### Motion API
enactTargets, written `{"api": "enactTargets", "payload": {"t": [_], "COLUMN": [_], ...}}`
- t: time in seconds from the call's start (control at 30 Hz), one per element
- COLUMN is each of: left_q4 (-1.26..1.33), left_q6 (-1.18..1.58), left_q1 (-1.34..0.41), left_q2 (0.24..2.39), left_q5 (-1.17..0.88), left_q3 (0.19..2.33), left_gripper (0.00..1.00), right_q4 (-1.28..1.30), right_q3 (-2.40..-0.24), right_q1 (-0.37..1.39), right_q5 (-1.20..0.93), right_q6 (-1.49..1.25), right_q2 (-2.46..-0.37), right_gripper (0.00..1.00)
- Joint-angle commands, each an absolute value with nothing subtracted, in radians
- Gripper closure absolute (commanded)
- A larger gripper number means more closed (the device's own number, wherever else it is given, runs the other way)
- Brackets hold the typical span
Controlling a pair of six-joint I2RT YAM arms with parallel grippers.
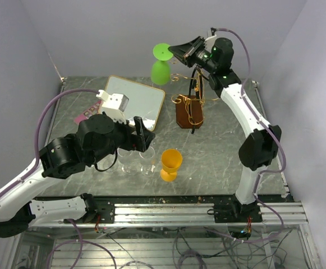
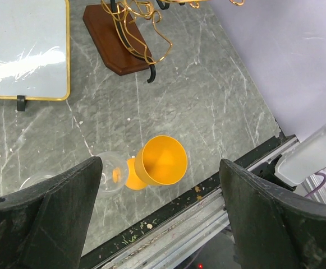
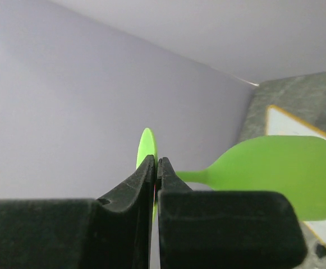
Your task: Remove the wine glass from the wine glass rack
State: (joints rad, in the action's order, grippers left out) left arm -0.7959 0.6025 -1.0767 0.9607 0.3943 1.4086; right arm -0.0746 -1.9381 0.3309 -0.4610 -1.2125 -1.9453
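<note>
The wine glass (image 1: 160,72) is bright green and hangs upside down near the back wall, its round foot (image 1: 161,51) uppermost. My right gripper (image 1: 177,52) is shut on the edge of that foot. In the right wrist view the thin foot (image 3: 147,143) sits pinched between the closed fingers of the right gripper (image 3: 156,162), and the bowl (image 3: 280,174) lies to the right. The wine glass rack (image 1: 189,112), gold wire on a brown wooden block, stands just right of the glass; its scroll arms (image 1: 179,75) are beside the bowl. My left gripper (image 1: 143,134) hovers open and empty.
An orange goblet (image 1: 170,163) stands near the front, below the left gripper (image 2: 161,165). Clear glasses (image 1: 132,159) stand beside it. A gold-framed white board (image 1: 134,101) lies at the back left, with a pink item (image 1: 87,115) to the left of it. A metal rail (image 1: 196,210) runs along the front edge.
</note>
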Motion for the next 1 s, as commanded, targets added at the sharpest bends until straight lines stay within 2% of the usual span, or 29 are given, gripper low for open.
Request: {"api": "enactTargets", "payload": {"t": [0.0, 0.33, 0.63, 0.83, 0.97], "left_q4": [-0.746, -0.687, -0.617, -0.533, -0.444], "left_q6": [0.607, 0.612, 0.628, 0.633, 0.665], "left_q1": [-1.076, -1.075, -1.076, -1.066, -0.982], "left_q2": [0.975, 1.022, 1.070, 1.133, 1.167], "left_q5": [0.370, 0.320, 0.255, 0.164, 0.002], "left_q3": [1.407, 1.404, 1.377, 1.375, 1.381], "left_gripper": [0.05, 0.05, 0.05, 0.04, 0.04], "right_q4": [-0.187, -0.114, 0.028, 0.067, -0.018], "right_q3": [-1.879, -1.588, -1.261, -1.091, -0.981], "right_q1": [0.329, 0.324, 0.320, 0.319, 0.319], "right_q5": [-0.505, -0.410, -0.171, -0.081, -0.093], "right_q6": [-1.256, -1.121, -1.005, -1.091, -1.239], "right_q2": [-1.786, -1.430, -1.010, -0.794, -0.686], "right_gripper": [1.00, 1.00, 1.00, 1.00, 1.00]}}
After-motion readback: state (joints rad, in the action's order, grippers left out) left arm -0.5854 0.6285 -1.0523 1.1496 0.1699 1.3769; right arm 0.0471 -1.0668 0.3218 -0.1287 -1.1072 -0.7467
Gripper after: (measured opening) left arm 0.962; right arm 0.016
